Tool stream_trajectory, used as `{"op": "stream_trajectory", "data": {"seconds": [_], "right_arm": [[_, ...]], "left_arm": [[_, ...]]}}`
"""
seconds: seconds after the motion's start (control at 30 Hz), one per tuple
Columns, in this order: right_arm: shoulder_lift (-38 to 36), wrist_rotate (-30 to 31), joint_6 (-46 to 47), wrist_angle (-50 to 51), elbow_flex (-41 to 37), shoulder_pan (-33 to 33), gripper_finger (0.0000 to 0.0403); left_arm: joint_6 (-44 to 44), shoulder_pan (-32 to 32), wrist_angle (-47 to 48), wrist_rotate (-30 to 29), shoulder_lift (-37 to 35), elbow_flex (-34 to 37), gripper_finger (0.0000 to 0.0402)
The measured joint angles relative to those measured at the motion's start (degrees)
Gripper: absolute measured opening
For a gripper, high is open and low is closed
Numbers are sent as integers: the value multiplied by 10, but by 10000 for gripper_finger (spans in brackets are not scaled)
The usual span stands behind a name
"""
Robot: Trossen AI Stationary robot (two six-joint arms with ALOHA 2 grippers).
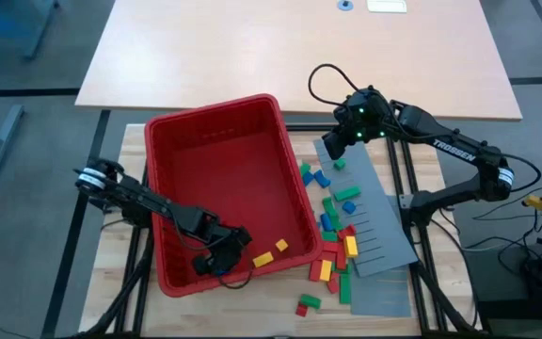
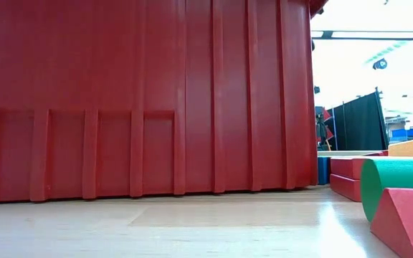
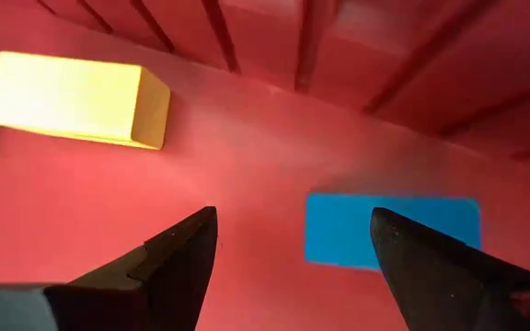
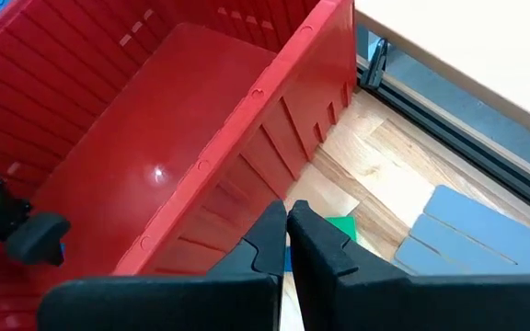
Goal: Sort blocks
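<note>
While most of the blocks (image 1: 335, 226) lie scattered on the bench (image 1: 111, 282) just right of the red bin (image 1: 210, 118), a few sit inside the bin near its front right corner. Two yellow blocks (image 1: 271, 252) rest on the bin floor there, and a blue block (image 3: 391, 230) lies flat on the floor right ahead of my left gripper (image 3: 293, 241). One big yellow block (image 3: 76, 99) shows close by in the left wrist view, near the ribbed bin wall.

My left gripper is down inside the bin at its front edge, fingers (image 3: 178, 257) spread apart, nothing between them, blue block just past the tips. Outside pile: red, green, blue, yellow mixed, some overlapping the grey slotted panel (image 1: 379, 235), a red and green pair (image 1: 307, 303) lying apart nearer the front of the bench. Low view mostly filled by the bin wall (image 2: 142, 100); a green piece (image 2: 400, 183) and red piece (image 2: 407, 226) show at its right edge.

My right gripper (image 4: 289, 241) hangs above the far end of the grey panel, beside the bin's right rim, fingers pressed together, holding nothing. A green block (image 4: 343, 228) lies on the bench just beyond its tips. Behind the bench stands a light wooden table (image 1: 252, 47).
</note>
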State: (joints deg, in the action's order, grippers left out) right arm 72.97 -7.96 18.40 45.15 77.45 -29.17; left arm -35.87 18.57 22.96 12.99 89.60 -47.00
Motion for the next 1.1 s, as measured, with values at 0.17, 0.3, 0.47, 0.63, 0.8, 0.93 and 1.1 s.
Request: {"op": "stream_trajectory", "data": {"seconds": [0.17, 0.3, 0.47, 0.63, 0.8, 0.93, 1.1], "right_arm": [[0, 0, -1, 15, 0, 0, 0], [0, 0, -2, 17, 0, 0, 0], [0, -18, 0, 17, 0, 0, 0], [0, -80, -2, 13, 0, 0, 0], [-2, -151, -4, -3, 0, 2, 0], [-4, -178, -4, -17, 2, 11, 0], [-4, -219, -4, -45, 12, 39, 0]], "left_arm": [[57, -4, -17, 0, 23, 0, 272], [122, -12, -14, -17, 42, -1, 272], [192, -31, -6, -49, 43, -1, 272], [231, -55, 20, -85, 1, 0, 272], [238, -76, 88, -109, -80, 1, 272], [273, -91, 126, -112, -159, 0, 272], [332, -92, 174, -100, -246, -30, 272]]}}
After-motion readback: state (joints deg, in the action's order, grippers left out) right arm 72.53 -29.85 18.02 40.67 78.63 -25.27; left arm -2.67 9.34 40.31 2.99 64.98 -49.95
